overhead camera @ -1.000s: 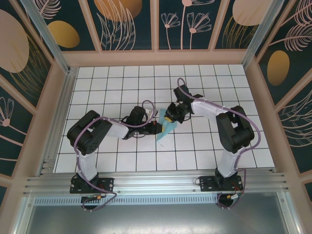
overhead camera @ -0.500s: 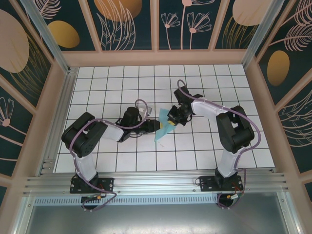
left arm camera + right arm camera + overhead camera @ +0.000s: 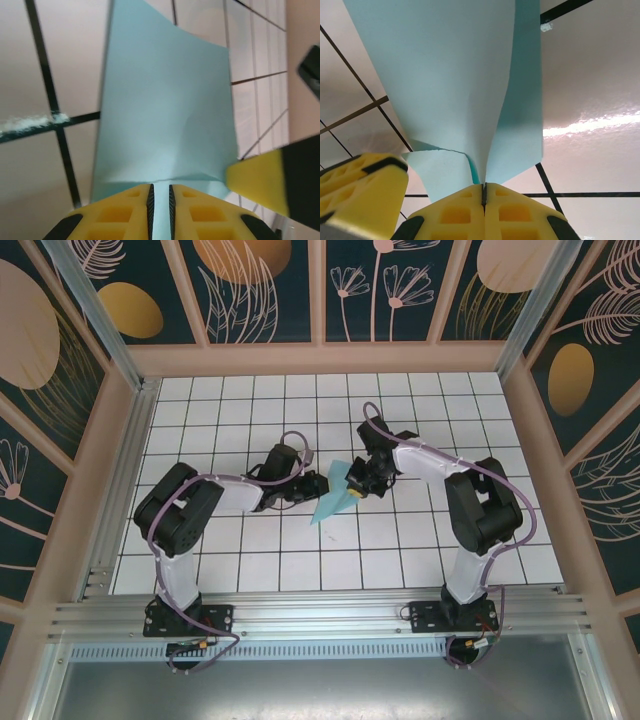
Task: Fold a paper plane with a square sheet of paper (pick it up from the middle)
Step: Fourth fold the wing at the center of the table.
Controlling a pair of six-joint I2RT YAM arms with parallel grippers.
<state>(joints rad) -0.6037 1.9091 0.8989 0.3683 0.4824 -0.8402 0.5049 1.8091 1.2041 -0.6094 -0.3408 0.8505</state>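
The square sheet of paper is folded into a slim, pointed, light turquoise paper plane point(image 3: 333, 503) in mid-table, its tip pointing toward the near left. My right gripper point(image 3: 355, 480) is at its right edge, shut on the centre fold point(image 3: 484, 186), and the wings point(image 3: 450, 75) spread away from the pads. My left gripper point(image 3: 317, 484) is at the plane's left edge. Its jaws point(image 3: 160, 187) stand a narrow slit apart over the paper point(image 3: 165, 100), which shows through the slit. The right gripper's yellow finger point(image 3: 260, 180) is beside them.
The table point(image 3: 250, 560) is white tiles with a black grid. Wooden walls point(image 3: 320, 358) close it in at the back and both sides. An aluminium rail point(image 3: 320, 615) runs along the near edge, by the arm bases.
The left gripper let go of the paper, opened and shifted toward the far side. The plane's tip swung slightly left. The right gripper kept its hold.
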